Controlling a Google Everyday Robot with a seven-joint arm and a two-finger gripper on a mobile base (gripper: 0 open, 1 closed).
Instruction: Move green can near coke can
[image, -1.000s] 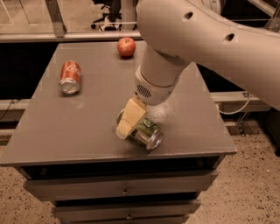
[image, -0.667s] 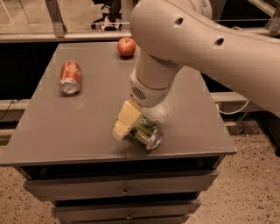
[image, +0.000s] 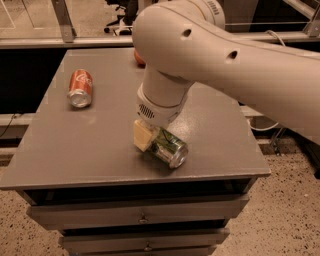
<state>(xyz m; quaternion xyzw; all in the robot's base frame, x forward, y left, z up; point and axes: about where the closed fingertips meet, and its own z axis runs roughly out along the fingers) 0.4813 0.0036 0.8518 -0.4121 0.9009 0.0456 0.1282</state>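
The green can (image: 171, 149) lies on its side on the grey table (image: 90, 145), near the front edge and right of the middle, its silver end facing the front right. My gripper (image: 151, 140) reaches down from the big white arm (image: 215, 55) and sits right at the can's left end, touching it. The can rests on the table. The coke can (image: 80, 88), red-orange with a silver top, lies on its side at the table's back left, well apart from the green can.
A red apple (image: 137, 58) at the back of the table is mostly hidden behind my arm. The table is a cabinet with drawers (image: 140, 215) below the front edge. A rail and glass run behind it. Speckled floor lies to the right.
My arm has swung to the left and now covers most of the apple. The gripper has pressed in closer to the green can's left end. The green can has shifted slightly; the coke can stays where it was.
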